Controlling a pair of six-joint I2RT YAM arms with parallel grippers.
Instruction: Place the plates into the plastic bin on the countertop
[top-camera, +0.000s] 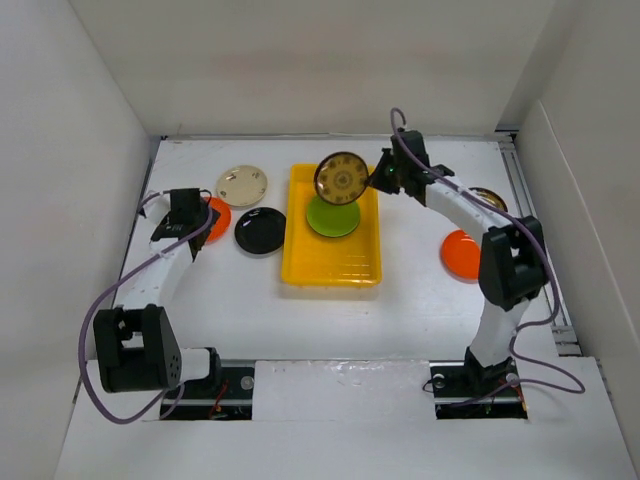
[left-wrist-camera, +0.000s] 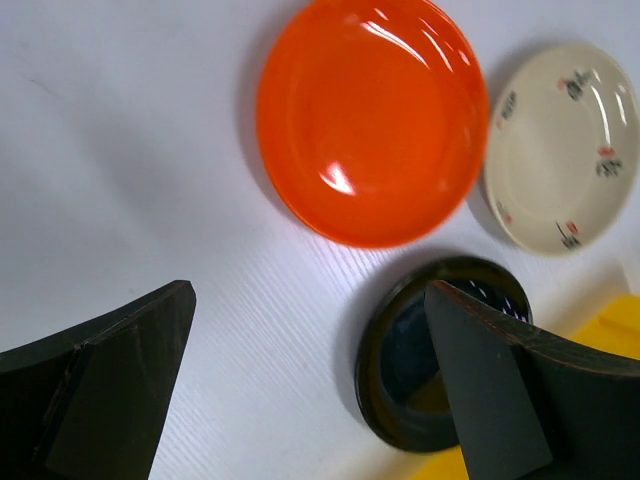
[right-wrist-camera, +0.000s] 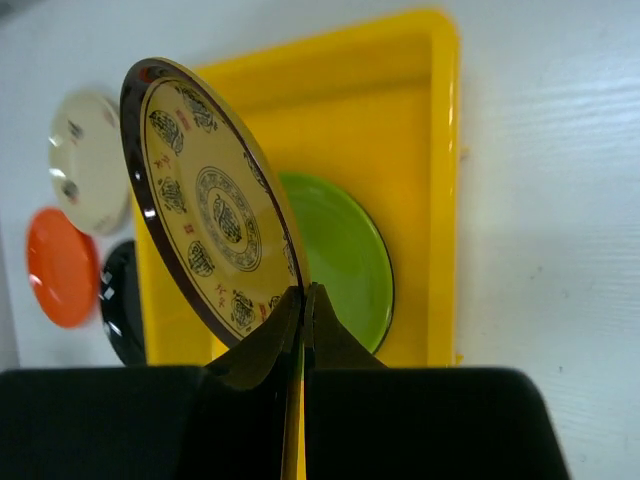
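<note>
One gold-patterned plate (right-wrist-camera: 215, 215), dark-rimmed, tilted above glossy lime green plate (right-wrist-camera: 345, 260).

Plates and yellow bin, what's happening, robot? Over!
Right gripper shut on gold-patterned plate, held on edge over yellow bin. Green plate already inside. Left gripper open, empty, by orange plate. Nothing in the way.

1. Round orange plate (left-wrist-camera: 372, 120): glossy, smooth, with bright highlights.
2. Round black plate (left-wrist-camera: 395, 350): glossy, reflective.
3. Round gold-patterned plate (right-wrist-camera: 215, 215): glazed, shiny dark rim.
4. Round lime-green plate (right-wrist-camera: 345, 250): smooth, soft sheen.
5. Rectangular yellow plastic bin (right-wrist-camera: 440, 150): smooth, low sheen.
6. White counter (left-wrist-camera: 130, 150): matt, finely grained texture.
</note>
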